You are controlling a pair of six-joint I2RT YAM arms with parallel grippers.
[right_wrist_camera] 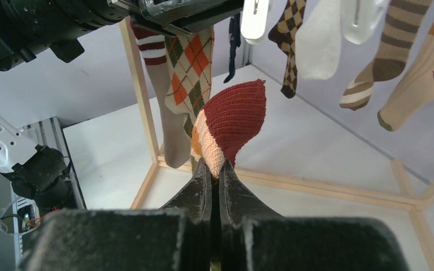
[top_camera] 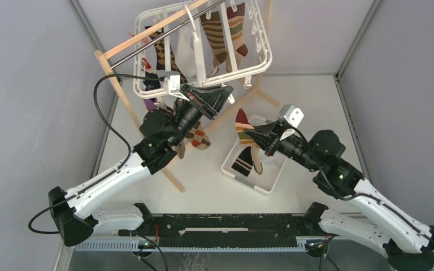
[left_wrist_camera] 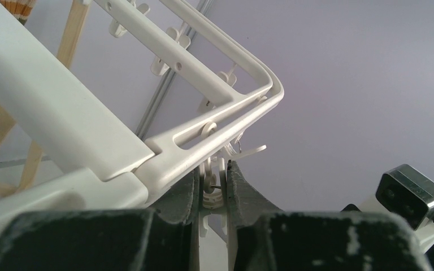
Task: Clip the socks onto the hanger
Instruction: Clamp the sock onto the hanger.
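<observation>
The left wrist view shows the left gripper [left_wrist_camera: 212,169] pinched on a small white plastic clip [left_wrist_camera: 213,189]. The clip sits between its fingers, just under the smooth rounded corner of the hanger [left_wrist_camera: 62,124]. The right wrist view shows the right gripper [right_wrist_camera: 215,169] clamped on a ribbed knit red-toed sock [right_wrist_camera: 234,113], whose toe rises above the fingertips. From above, a white plastic bin lies beneath those fingers.

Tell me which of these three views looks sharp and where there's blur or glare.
Top external: evenly lit and sharp, only soft shadows on the table. Left wrist: the near hanger bar is bright, washed-out and soft; the clip in the left gripper is reasonably clear. Right wrist: the red-toed sock is crisp, the right gripper body dark and blurred.
</observation>
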